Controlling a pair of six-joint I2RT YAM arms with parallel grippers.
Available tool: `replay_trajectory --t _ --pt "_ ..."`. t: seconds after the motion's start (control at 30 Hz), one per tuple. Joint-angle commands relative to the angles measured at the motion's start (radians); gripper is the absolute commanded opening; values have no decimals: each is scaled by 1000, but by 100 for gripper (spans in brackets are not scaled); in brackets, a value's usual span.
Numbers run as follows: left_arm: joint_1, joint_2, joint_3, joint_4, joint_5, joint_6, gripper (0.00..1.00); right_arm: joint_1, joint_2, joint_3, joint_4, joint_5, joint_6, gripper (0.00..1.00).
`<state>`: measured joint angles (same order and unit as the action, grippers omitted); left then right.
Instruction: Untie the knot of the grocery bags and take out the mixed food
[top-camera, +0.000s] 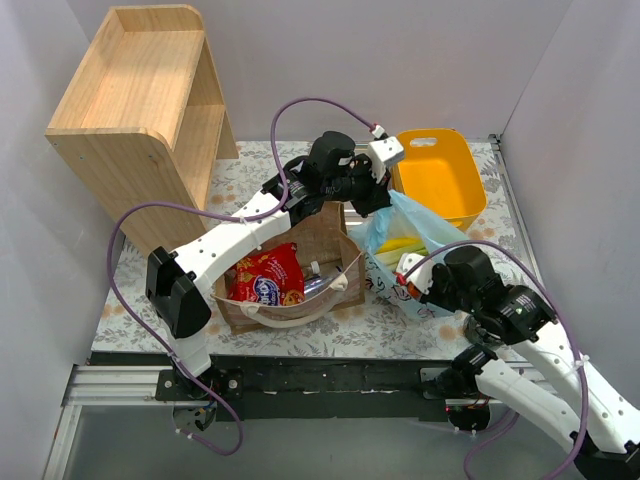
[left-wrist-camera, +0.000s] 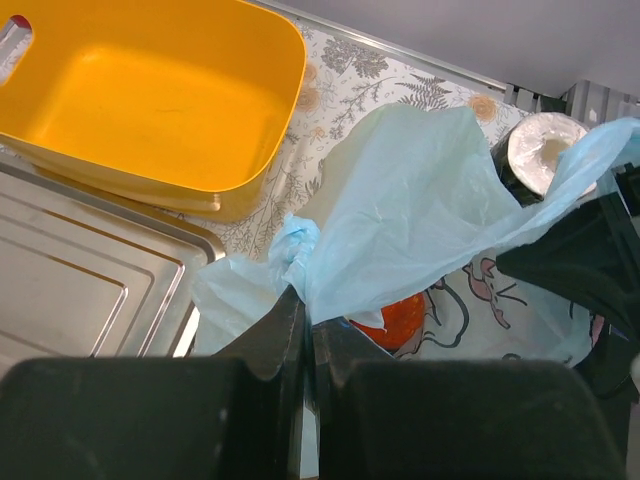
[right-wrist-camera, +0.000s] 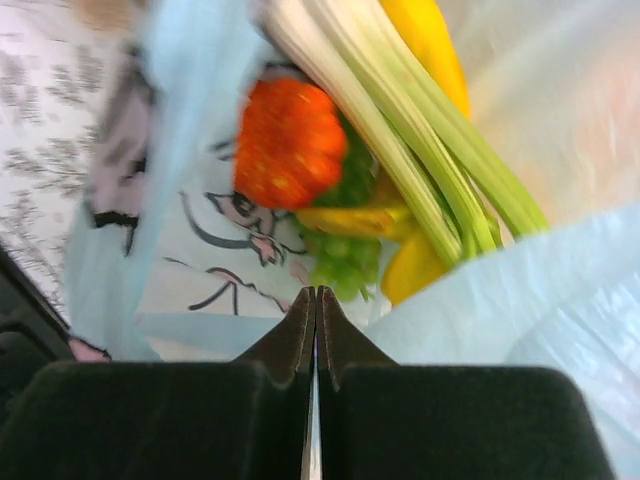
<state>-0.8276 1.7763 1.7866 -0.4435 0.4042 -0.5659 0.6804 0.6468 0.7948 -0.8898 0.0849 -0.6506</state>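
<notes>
The light-blue plastic bag (top-camera: 412, 235) stands right of the brown paper carrier (top-camera: 325, 235), which holds a red crisp packet (top-camera: 268, 278). My left gripper (left-wrist-camera: 308, 300) is shut on the blue bag's film, also seen from above at the bag's far top (top-camera: 383, 203). A small bunched lump of that film (left-wrist-camera: 296, 243) sits just past its fingertips. My right gripper (right-wrist-camera: 316, 292) is shut but empty, over the bag's mouth. The bag's mouth gapes, showing an orange pumpkin (right-wrist-camera: 290, 140), pale-green leek (right-wrist-camera: 400, 130), yellow bananas (right-wrist-camera: 425, 45) and something leafy green (right-wrist-camera: 345, 262).
A yellow plastic tub (top-camera: 437, 175) stands behind the blue bag, with a steel tray (left-wrist-camera: 80, 280) beside it in the left wrist view. A wooden shelf unit (top-camera: 140, 110) fills the back left. Both arms crowd around the blue bag on the flowered tablecloth (top-camera: 250, 175).
</notes>
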Motion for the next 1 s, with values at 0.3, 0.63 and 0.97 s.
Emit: replay_trajectory --t 0.3,0.63,0.97 --pt "18 -43 36 42 13 -43 1 -268 53 84 75 -184 -53 23" --pt "44 -17 30 60 25 -104 6 -269 169 41 250 -353 -354 49" --pt "62 -2 33 57 70 -117 8 -268 249 -80 454 -281 -642 66"
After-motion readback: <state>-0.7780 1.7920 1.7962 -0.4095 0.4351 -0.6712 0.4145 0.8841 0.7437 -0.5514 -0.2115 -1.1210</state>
